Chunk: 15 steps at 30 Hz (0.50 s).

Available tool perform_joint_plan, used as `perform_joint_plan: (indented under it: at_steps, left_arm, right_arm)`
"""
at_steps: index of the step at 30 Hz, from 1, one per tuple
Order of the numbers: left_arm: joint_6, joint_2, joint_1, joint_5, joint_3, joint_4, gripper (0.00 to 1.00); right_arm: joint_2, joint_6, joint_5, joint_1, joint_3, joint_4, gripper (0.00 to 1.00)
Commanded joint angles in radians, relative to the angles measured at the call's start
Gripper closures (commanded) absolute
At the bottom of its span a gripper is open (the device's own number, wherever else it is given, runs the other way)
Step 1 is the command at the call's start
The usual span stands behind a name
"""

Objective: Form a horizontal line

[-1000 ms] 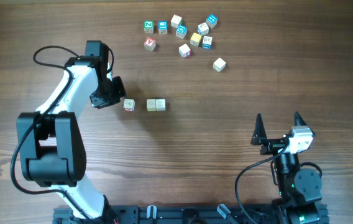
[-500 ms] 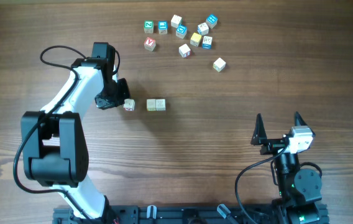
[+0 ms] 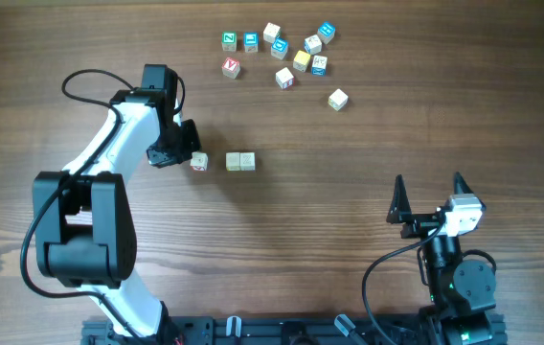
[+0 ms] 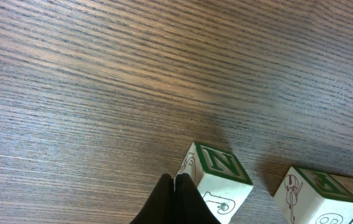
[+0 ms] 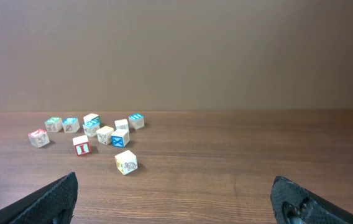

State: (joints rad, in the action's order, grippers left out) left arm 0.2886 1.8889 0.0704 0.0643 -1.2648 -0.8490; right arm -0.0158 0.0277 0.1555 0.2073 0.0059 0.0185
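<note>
Horizontal line [image 3: 235, 161]: unfinished, laid at mid-worktop [image 3: 349, 249]. Two cream cubes are set edge to edge; a third cube [image 3: 198, 162] is parted from them by a gap on the left. A green "N" on the third cube is legible only in the left wrist view.
Left gripper [image 3: 192, 156]: closed, empty, just beside the third cube.
Right gripper [image 3: 428, 182]: open, empty, well apart.
Loose coloured cubes [image 3: 282, 48]: clustered farther back, shown also in the right wrist view.

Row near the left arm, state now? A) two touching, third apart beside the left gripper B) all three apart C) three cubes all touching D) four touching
A: the pair sits edge to edge, while the third cube stands across a gap, at the shut left gripper.
</note>
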Motion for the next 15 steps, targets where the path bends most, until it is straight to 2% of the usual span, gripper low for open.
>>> perform_joint_plan:
  at_steps: [1, 8, 15]
  left_arm:
    - [-0.025, 0.008, 0.003, -0.013, 0.010, -0.001, 0.96]
    - [-0.027, 0.008, 0.003, -0.105, 0.010, 0.008, 0.96]
    - [-0.027, 0.008, 0.003, -0.107, 0.030, 0.011, 0.96]
  right_arm:
    - [0.005, -0.009, 0.009, -0.005, -0.001, 0.003, 0.00]
    - [0.005, -0.009, 0.009, -0.005, -0.001, 0.003, 0.00]
    - [0.005, -0.008, 0.009, -0.005, -0.001, 0.003, 0.00]
